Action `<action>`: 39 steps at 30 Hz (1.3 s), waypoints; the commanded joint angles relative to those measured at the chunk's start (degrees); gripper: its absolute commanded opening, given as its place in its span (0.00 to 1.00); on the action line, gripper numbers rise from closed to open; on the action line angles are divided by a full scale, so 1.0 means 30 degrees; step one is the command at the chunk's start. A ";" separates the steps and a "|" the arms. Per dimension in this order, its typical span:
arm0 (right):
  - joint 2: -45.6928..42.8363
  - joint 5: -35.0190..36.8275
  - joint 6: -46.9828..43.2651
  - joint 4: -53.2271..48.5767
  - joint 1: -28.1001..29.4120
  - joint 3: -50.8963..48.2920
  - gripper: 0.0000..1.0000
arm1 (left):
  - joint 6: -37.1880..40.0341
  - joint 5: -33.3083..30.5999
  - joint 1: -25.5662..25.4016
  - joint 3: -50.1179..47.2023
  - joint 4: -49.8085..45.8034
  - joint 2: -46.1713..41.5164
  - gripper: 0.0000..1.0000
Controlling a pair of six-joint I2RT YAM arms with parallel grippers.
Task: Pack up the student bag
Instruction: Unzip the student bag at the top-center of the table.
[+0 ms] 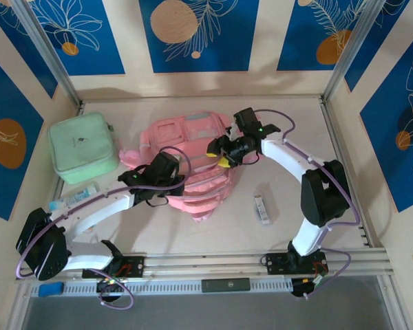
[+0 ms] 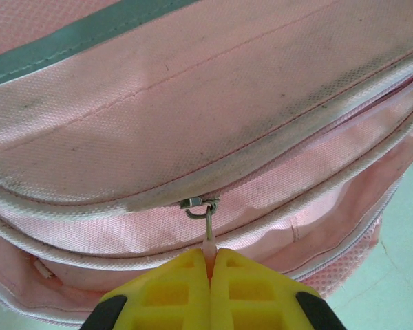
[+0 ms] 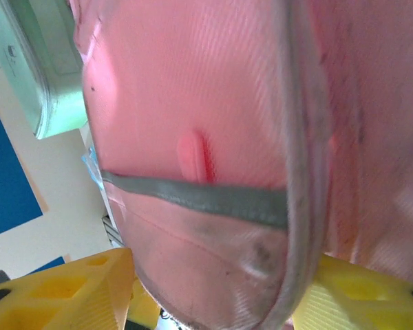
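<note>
The pink student bag [image 1: 193,148] lies in the middle of the table. My left gripper [image 1: 166,177] sits at its near left side. In the left wrist view this gripper [image 2: 210,267] is shut on the pink zip pull [image 2: 208,242], which hangs from a metal slider [image 2: 198,203] on a closed zip. My right gripper [image 1: 222,155] is at the bag's right side. Its yellow fingers [image 3: 69,292] stand wide apart, with a bulging part of the bag [image 3: 213,206], crossed by a grey strip, between them.
A mint green zip case [image 1: 82,146] stands at the left, also seen as the mint green case [image 3: 38,69] in the right wrist view. A tube [image 1: 76,198] lies in front of it. A small flat packet [image 1: 262,208] lies right of the bag. A blue block [image 1: 49,289] sits by the left base.
</note>
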 commanded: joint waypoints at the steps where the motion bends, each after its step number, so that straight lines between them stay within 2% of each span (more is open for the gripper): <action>1: 0.0109 -0.0341 0.1185 0.1653 0.0071 -0.0135 0.47 | 0.0112 0.0812 -0.0221 0.0597 0.0264 0.0117 0.00; 4: 0.0510 0.0019 0.0157 0.0997 -0.0718 0.0429 0.23 | 0.0466 0.0251 -0.0219 0.0395 -0.0690 -0.0305 0.00; 7: 0.1246 -0.0014 -0.1637 -0.0202 -0.1141 0.1569 0.07 | 0.0829 -0.0199 -0.0239 0.0030 -0.1345 -0.0888 0.00; 12: 0.1849 -0.0464 -0.3894 -0.0974 -0.2301 0.2592 0.00 | 0.0498 0.0639 -0.0085 -0.1436 -0.1568 -0.2122 0.00; 16: 0.2145 -0.0888 -0.4531 -0.0953 -0.2388 0.3105 0.00 | 0.0666 0.0755 0.0441 -0.1540 -0.2108 -0.1570 0.00; 19: 0.2257 -0.0733 -0.5098 -0.1074 -0.1979 0.3260 0.00 | 0.0967 -0.0135 0.0468 -0.0519 -0.2642 -0.0901 0.00; 23: 0.2172 -0.1000 -0.5123 -0.1366 -0.2356 0.3263 0.01 | 0.1249 -0.1022 0.0633 0.0181 -0.2903 -0.0458 0.00; 27: 0.1594 -0.0907 -0.5664 -0.1797 -0.2465 0.3139 0.18 | 0.1571 -0.1080 0.0915 0.0315 -0.2727 -0.0384 0.00; 30: 0.1144 -0.0531 -0.5943 -0.2052 -0.2647 0.2971 0.24 | 0.1599 -0.1524 0.1157 0.0603 -0.3256 -0.0430 0.00; 36: 0.0852 -0.0380 -0.6149 -0.2612 -0.2744 0.3041 0.29 | 0.1880 -0.0888 0.1893 0.0147 -0.2331 -0.0392 0.00; 39: 0.0035 0.0118 -0.6165 -0.2644 -0.2711 0.2494 0.32 | 0.1909 -0.1514 0.2133 -0.0108 -0.2428 -0.0257 0.00</action>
